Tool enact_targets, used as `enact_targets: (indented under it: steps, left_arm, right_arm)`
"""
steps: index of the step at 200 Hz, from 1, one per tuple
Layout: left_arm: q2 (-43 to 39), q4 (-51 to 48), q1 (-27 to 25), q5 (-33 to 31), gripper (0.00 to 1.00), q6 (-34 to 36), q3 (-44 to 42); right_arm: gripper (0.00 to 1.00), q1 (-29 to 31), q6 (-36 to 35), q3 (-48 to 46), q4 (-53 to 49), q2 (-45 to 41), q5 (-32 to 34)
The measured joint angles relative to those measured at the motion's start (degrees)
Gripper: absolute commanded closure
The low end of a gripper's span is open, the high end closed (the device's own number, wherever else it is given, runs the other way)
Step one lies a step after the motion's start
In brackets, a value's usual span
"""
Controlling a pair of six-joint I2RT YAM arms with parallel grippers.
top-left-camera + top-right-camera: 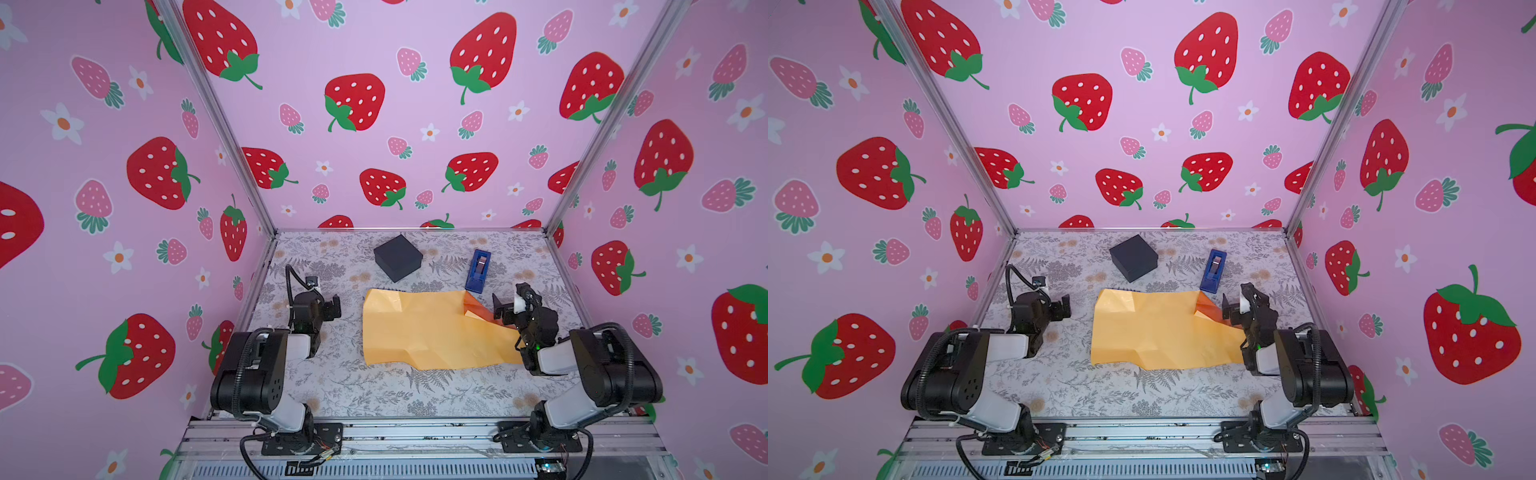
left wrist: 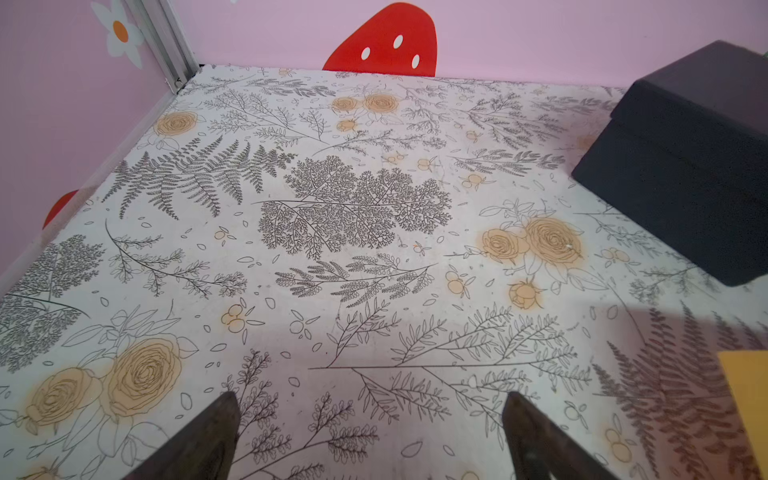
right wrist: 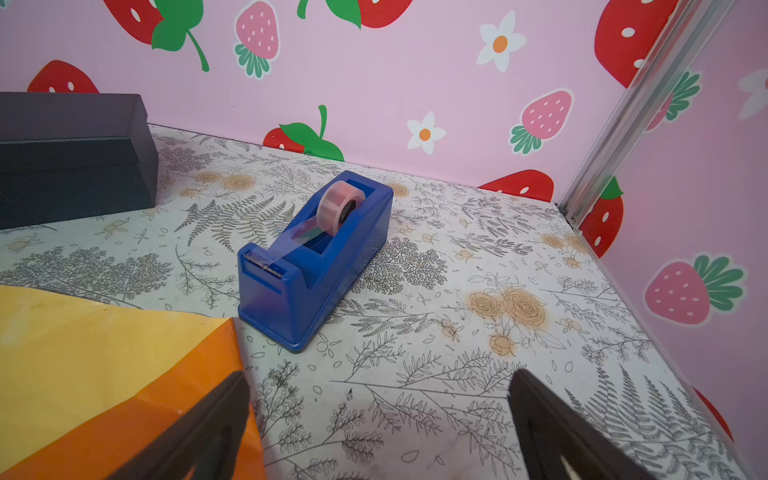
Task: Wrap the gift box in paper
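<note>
The table (image 1: pixel 332 386) is covered with a pale print of grey ferns and tan roses. It is closed in on three sides by pink walls (image 1: pixel 374 104) scattered with red and pink strawberries and white flowers. Aluminium posts (image 1: pixel 224 124) run up the two back corners, and a metal rail (image 1: pixel 415 436) along the near edge carries both arm bases. The paper (image 1: pixel 424 332) lies creased across the middle of the table, pale yellow-orange side up. Its far right corner (image 1: pixel 478 309) is turned over and shows glossy orange. Beyond the sheet and apart from it, close to the back wall, the gift box (image 1: pixel 397 257) sits on the table, turned cornerwise to the sheet. To its right a blue tape dispenser (image 1: pixel 478 271) holding a clear roll (image 3: pixel 338 205) stands just past the paper's upturned corner. The left gripper (image 1: pixel 332 309) hangs left of the sheet over bare table, jaws spread wide and empty. The right gripper (image 1: pixel 505 309) is at the orange corner, jaws also wide. In its wrist view one finger (image 3: pixel 216 415) overlaps the orange flap, but I cannot tell whether it touches. The right arm hides the sheet's right edge in both top views.
</note>
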Motion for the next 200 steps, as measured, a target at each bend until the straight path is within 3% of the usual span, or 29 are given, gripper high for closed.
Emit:
enact_targets:
  steps: [200]
  left_arm:
    - [0.0, 0.0, 0.0, 0.0, 0.01, 0.0, 0.0]
  right_arm:
    - [0.0, -0.3, 0.0, 0.0, 0.5, 0.0, -0.6]
